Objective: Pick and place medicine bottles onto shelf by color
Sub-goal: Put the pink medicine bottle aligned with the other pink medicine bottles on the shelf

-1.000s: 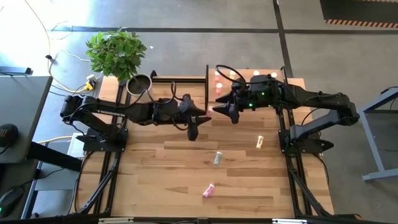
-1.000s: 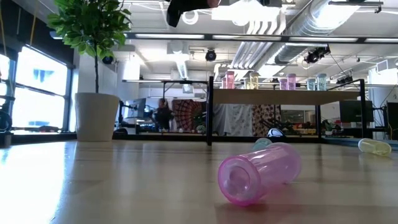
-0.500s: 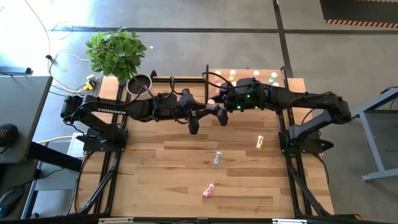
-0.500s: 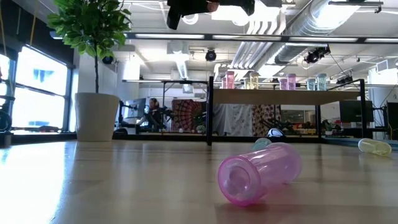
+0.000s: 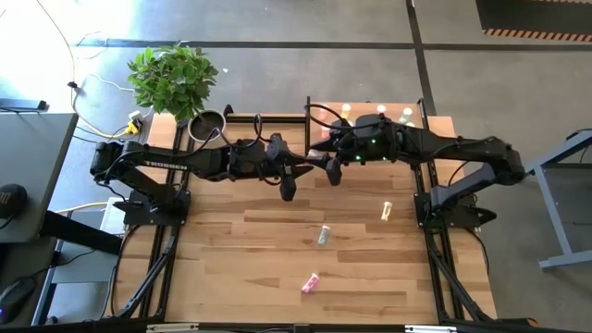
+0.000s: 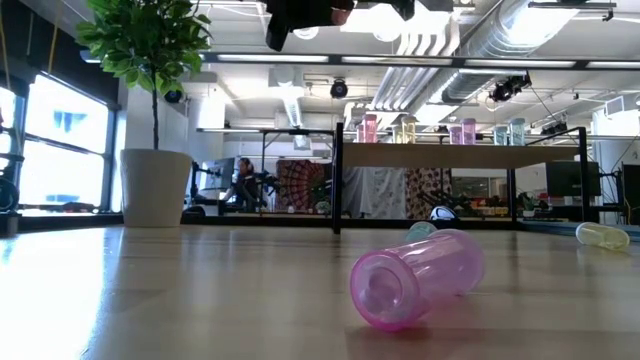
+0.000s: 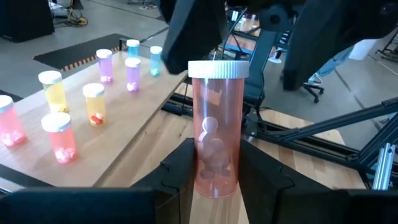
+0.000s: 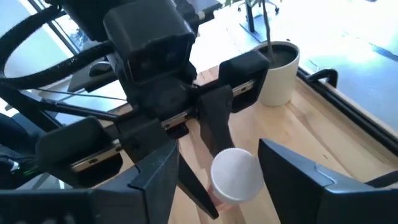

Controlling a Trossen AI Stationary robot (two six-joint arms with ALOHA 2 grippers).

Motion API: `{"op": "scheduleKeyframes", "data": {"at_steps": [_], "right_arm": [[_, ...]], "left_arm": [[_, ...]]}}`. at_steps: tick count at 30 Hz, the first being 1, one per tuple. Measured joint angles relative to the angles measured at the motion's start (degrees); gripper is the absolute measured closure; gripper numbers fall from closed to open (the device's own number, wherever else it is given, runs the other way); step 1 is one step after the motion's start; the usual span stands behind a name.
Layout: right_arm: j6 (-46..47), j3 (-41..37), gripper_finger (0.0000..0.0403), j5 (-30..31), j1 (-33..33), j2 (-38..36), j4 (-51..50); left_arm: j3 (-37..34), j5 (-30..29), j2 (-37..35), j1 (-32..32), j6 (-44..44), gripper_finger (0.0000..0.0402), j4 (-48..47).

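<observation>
Handing over in mid-air above the counter (image 5: 277,268), just beside the shelf (image 5: 442,124), by the look of it. Carries sorted rows of capped bottles already, that shelf, the pink ones (image 7: 59,138) at one end. Meeting between the two arms: left gripper (image 5: 303,172) clamped narrow on the lower half of an upright pink-orange bottle (image 7: 214,118); right gripper (image 8: 233,180) spread wide, one finger on either side of the white cap (image 8: 235,174), not yet touching. Next move, as judged: close the right gripper squarely below the cap, release the left only after that, then carry to the pink row. Lying loose on the counter, well apart: yellow bottle (image 5: 387,211), green bottle (image 5: 323,235), pink bottle (image 5: 310,282).
</observation>
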Motion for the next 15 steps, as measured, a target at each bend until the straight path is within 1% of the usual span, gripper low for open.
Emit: {"op": "scheduleKeyframes", "data": {"at_steps": [10, 15], "right_arm": [[1.9, 0.0, 0.0196, 1.6, 0.0, -0.2, -3.4], [1.9, 0.0, 0.0218, 1.8, 0.0, -0.2, -3.3]], "left_arm": [[0.0, -0.1, 0.0, 0.0, -0.1, 0.0309, 0.0], [0.0, -0.1, 0.0, 0.0, -0.1, 0.0309, 0.0]]}}
